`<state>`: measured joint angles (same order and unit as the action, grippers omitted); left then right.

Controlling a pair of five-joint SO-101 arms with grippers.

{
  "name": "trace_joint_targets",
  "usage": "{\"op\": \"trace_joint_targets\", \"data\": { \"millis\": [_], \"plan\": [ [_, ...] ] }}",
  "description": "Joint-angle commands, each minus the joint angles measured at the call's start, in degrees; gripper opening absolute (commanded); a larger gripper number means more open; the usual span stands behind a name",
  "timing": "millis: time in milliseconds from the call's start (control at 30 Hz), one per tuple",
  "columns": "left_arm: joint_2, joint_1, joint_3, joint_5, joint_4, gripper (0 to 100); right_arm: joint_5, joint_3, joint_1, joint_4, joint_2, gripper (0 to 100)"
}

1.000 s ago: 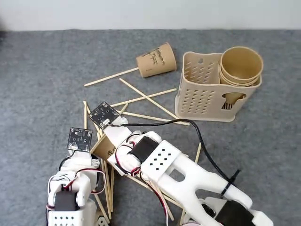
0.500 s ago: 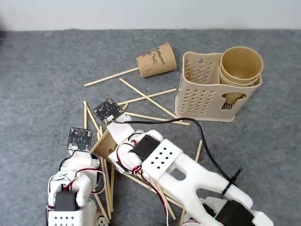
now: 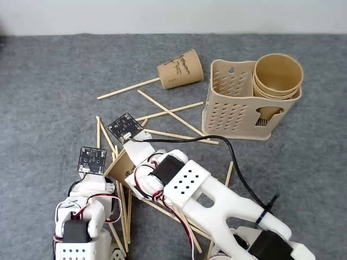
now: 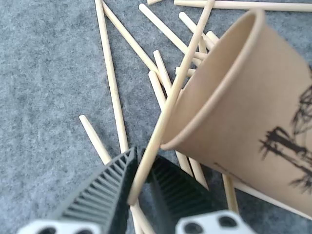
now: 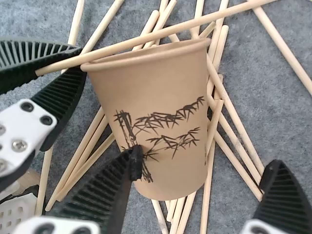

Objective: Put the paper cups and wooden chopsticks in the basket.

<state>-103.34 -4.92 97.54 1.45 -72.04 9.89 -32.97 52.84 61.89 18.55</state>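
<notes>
High view: one paper cup beside the basket, a second cup farther off among a dozen-odd chopsticks. Left gripper pinches one chopstick; right gripper spread wide around the second cup.

Light is even and diffuse, falling from overhead. In the high view the grey mat is uniformly bright, and the wall strip behind it reads near white. Shadows are soft and short: a faint edge under the basket and under the lying cup.

In the left wrist view the tilted cup throws a soft shadow over the chopsticks below its rim. The chopstick clamped in the left gripper is lit along its upper side.

In the right wrist view the ribbed black fingers of the right gripper, spread wide, carry a dull grey sheen.
</notes>
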Motion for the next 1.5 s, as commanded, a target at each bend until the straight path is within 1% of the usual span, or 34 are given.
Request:
{"op": "trace_joint_targets", "data": {
  "millis": [0,300,400,533,633,800,867,967,1033,1267,1467],
  "plan": [
    [-0.8,0.4,-1.1,-0.1,-0.3,1,0.4,2.5,-0.7,-1.1,0.1,38.1],
    [-0.8,1.6,-1.1,-0.1,-0.3,1,0.5,2.5,-0.7,-0.7,0.1,38.1],
    [-0.8,-0.8,-1.1,-0.3,-0.3,1,0.5,2.5,-0.7,-1.1,0.1,38.1],
    [-0.8,-9.9,-1.3,-0.1,-0.3,1,0.4,2.8,-0.6,-1.2,0.1,38.1],
    [-0.8,-18.6,-1.3,-0.2,-0.3,1,0.4,2.9,-0.1,-1.9,0.1,38.1],
    [-0.8,-34.3,-1.1,-0.3,-0.3,1,0.2,3.0,4.6,-2.1,0.1,38.1],
    [-0.8,-39.9,-1.1,-0.1,-0.3,1,0.4,2.9,6.0,-3.6,0.0,38.1],
    [-0.9,-45.5,-1.1,-0.1,-0.3,1,0.2,2.9,6.5,-5.4,-1.5,38.1],
    [-0.9,-46.9,-1.1,-0.1,-0.3,1,0.1,3.0,6.5,-7.0,-3.8,38.2],
    [-0.9,-46.9,-1.1,-0.1,-0.3,1,0.0,3.1,7.3,-11.5,-13.2,38.2],
    [-0.9,-46.9,-1.1,-0.1,-0.3,1,-0.1,2.9,6.8,-11.2,-15.3,37.9]
  ]
}}
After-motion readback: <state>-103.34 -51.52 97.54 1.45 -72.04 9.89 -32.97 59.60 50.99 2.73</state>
